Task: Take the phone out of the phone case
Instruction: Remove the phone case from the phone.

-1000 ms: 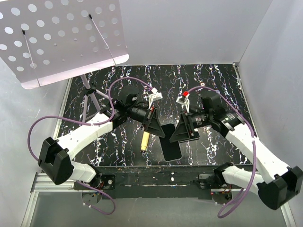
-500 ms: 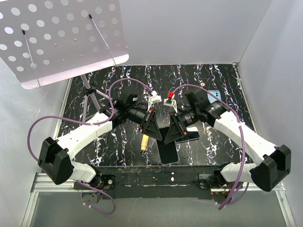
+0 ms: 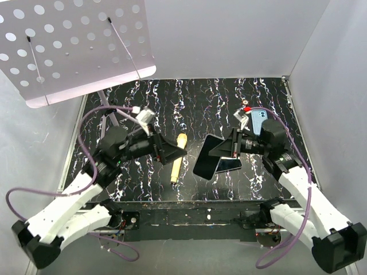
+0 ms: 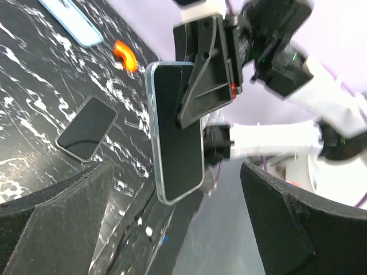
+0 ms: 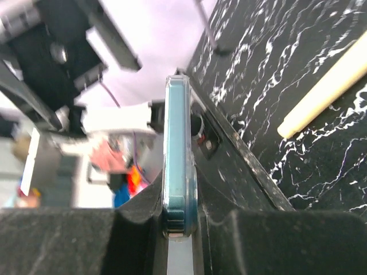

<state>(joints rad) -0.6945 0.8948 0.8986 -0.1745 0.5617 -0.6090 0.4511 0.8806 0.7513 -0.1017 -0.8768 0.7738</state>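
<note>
The case [image 4: 178,132] is gripped on edge by the right gripper [image 3: 219,151] and held off the table [image 3: 189,103], with its dark face turned toward the left gripper [image 3: 171,150]. A dark phone [image 3: 230,165] is laid flat on the table nearby. The left jaws are spread wide and hold nothing. A stick [image 3: 178,156] is seen between the grippers.

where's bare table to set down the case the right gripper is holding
Widest bare patch: the far middle of the table, between the stand legs and the blue phone. A narrower strip lies along the near edge, right of the wooden stick. Crowded: under the right gripper, where the phone case hangs by a dark phone.
</note>
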